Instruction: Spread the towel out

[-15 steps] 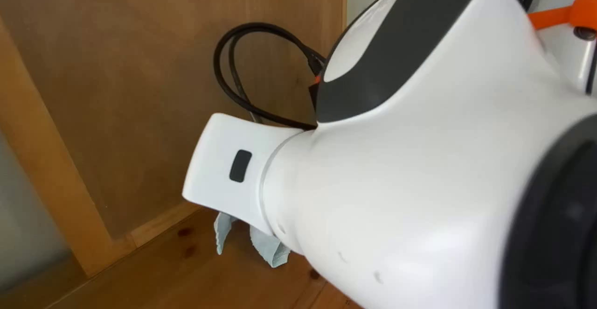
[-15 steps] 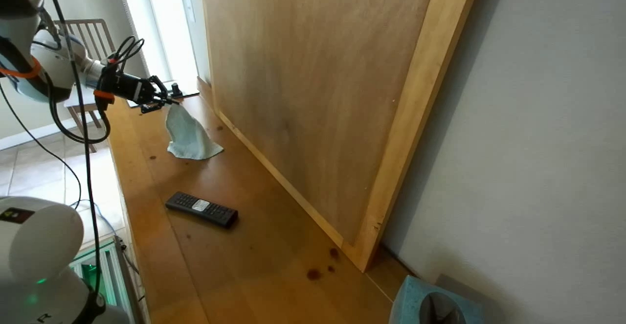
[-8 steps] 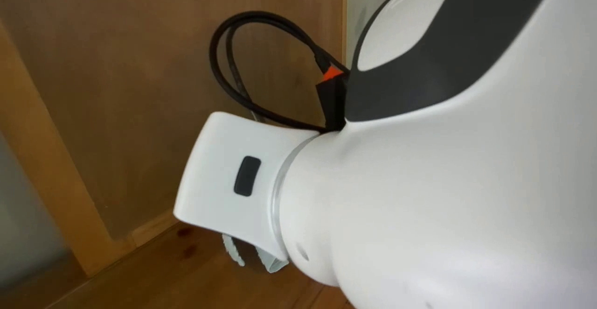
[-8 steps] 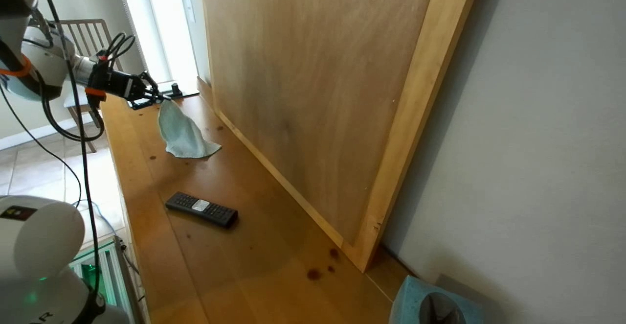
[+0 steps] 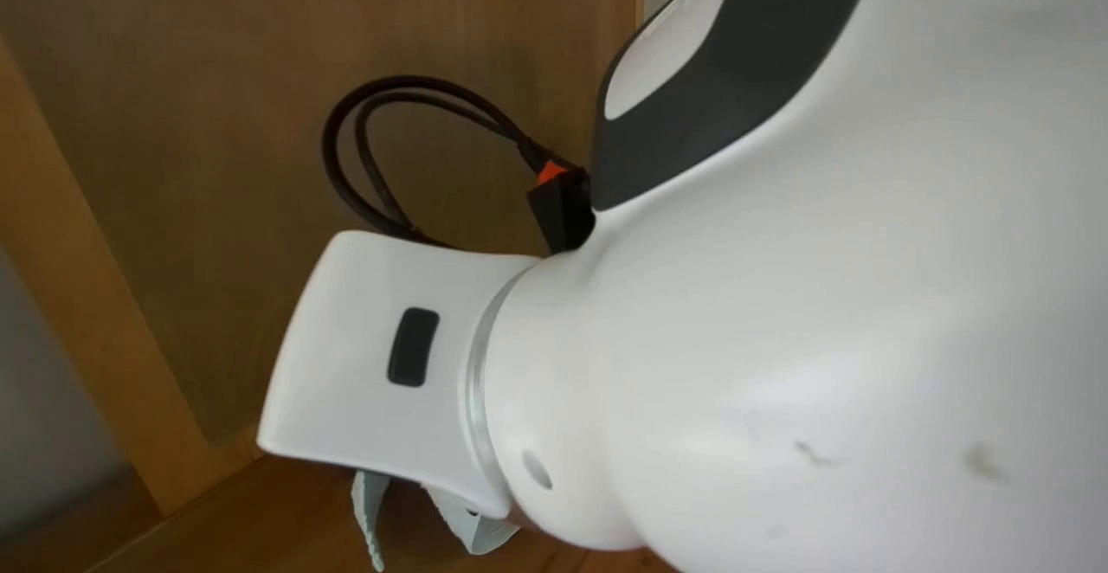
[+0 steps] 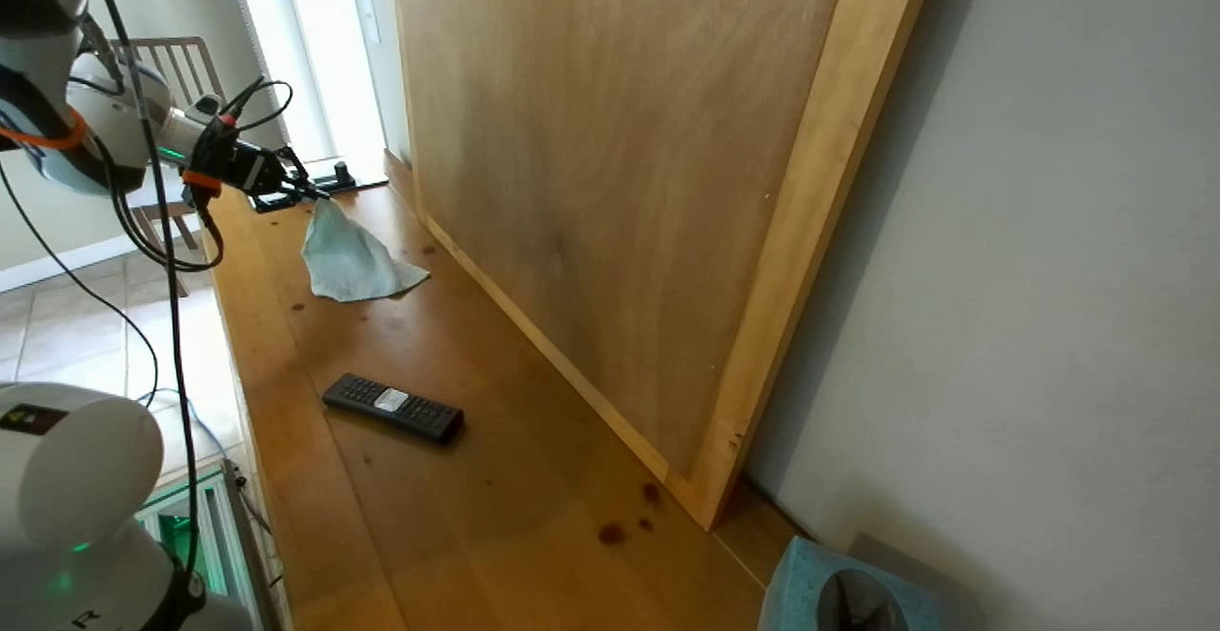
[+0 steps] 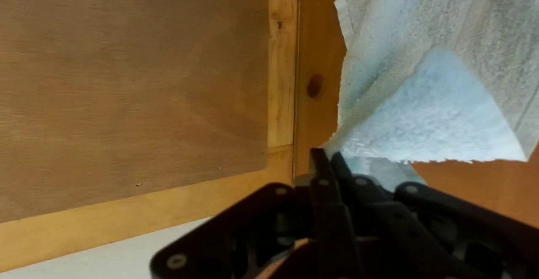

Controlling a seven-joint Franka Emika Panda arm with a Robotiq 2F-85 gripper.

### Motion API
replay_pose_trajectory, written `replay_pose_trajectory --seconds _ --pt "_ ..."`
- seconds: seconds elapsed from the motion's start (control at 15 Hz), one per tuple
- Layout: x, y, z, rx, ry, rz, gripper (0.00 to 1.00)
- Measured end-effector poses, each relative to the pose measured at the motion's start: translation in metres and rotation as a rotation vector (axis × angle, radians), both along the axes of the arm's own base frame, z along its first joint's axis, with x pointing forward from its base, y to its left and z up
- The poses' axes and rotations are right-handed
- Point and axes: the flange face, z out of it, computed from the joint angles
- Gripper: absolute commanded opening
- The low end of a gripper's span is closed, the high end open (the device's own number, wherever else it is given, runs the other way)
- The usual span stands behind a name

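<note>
The pale blue-grey towel [image 6: 350,254] hangs from my gripper [image 6: 324,195] at one corner in an exterior view. Its lower part rests on the wooden table and its right corner points toward the wooden panel. In the wrist view my gripper [image 7: 330,154] is shut on the towel's edge, and the towel [image 7: 442,110] spreads to the upper right with folds and a turned-over flap. In an exterior view only two bits of the towel [image 5: 472,525] show below the white arm. The gripper is hidden there behind the arm.
A black remote [image 6: 393,408] lies on the wooden table [image 6: 496,517], nearer the camera than the towel. A tall wooden panel [image 6: 620,135] stands along the table's side. A blue tissue box [image 6: 801,583] is at the near right corner. A dark flat item [image 6: 343,176] lies beyond the gripper.
My gripper has moved slightly left in the exterior view that shows it, still holding the towel. The towel's lower part has slid slightly away from the remote. The wrist cable loop has turned.
</note>
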Motion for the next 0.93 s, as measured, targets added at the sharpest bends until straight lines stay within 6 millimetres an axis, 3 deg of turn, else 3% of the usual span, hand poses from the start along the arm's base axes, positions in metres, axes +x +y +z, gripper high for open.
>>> replay_pose_trajectory --seconds 0.47,0.93 --pt "-0.001 0.001 -0.003 0.024 0.011 0.005 0.01" --pt "0.015 0.009 -0.042 0.269 0.156 -0.02 0.01"
